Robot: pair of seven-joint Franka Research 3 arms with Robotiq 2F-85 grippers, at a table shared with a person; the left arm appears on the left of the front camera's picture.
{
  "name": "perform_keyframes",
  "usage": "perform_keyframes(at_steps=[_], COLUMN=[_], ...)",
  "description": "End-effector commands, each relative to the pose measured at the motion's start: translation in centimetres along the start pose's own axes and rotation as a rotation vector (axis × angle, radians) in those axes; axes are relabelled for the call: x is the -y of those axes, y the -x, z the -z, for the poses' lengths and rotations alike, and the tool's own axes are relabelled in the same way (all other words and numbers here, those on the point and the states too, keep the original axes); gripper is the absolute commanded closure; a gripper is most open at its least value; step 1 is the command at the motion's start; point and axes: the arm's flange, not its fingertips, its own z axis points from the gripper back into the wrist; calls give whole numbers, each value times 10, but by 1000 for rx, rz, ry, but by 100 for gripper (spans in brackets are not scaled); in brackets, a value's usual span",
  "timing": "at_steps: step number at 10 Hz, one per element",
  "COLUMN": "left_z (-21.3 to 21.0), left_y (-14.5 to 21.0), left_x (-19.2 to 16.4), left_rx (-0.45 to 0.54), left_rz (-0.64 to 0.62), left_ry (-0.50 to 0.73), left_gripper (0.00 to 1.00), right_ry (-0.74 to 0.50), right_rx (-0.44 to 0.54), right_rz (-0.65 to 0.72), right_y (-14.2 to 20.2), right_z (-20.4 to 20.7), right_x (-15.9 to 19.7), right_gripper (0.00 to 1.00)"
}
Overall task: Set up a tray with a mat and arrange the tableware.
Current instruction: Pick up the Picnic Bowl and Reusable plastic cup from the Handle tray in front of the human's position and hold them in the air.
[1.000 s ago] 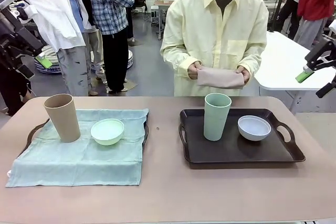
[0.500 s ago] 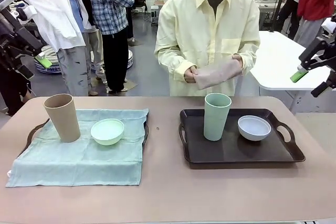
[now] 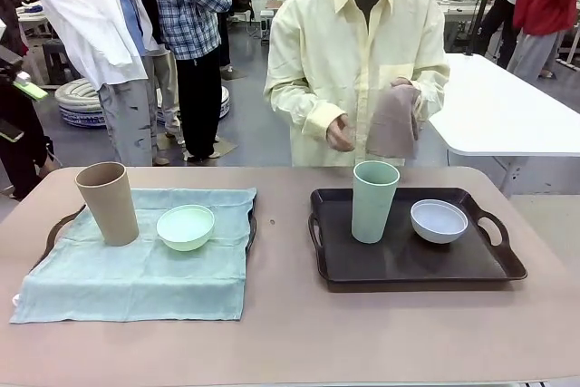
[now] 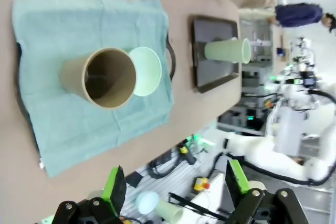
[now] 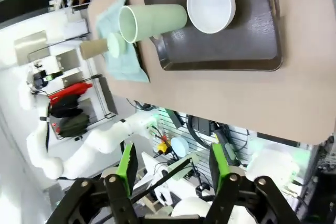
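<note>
On the dark tray (image 3: 408, 262) I see green tumbler (image 3: 374, 201), white bowl (image 3: 439, 220); left fingers (image 4: 115, 187) spread, right fingers (image 5: 127, 166) spread, empty.

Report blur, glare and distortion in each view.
Front view: sharp and evenly lit, only the person's cloth slightly smeared. Left wrist view: soft overall, rolled sideways, the tan tumbler stretched by the wide angle. Right wrist view: crisper, the sage tumbler leaning outward.

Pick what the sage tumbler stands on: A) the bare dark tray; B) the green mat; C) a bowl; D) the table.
A: the sage tumbler stands on the dark tray, with no mat under it, beside the pale bowl.
</note>
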Motion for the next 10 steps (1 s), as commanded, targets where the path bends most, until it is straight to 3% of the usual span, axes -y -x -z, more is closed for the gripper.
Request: perform_keyframes(at_steps=[1,4,10], left_z=[6,10,7], left_y=[3,4,3], left_x=[-4,-18,-22], left_rx=[28,62,25], left_rz=[-88,-153,-112], left_ry=[82,142,115], left_gripper=[0,0,0], right_ry=[-109,-218,-172], right_rx=[15,37,44], right_rz=[-25,43,41], right_y=[-18,-21,-18], right_z=[-23,-40,-36], right_x=[8,38,34], right_gripper=[28,28,28])
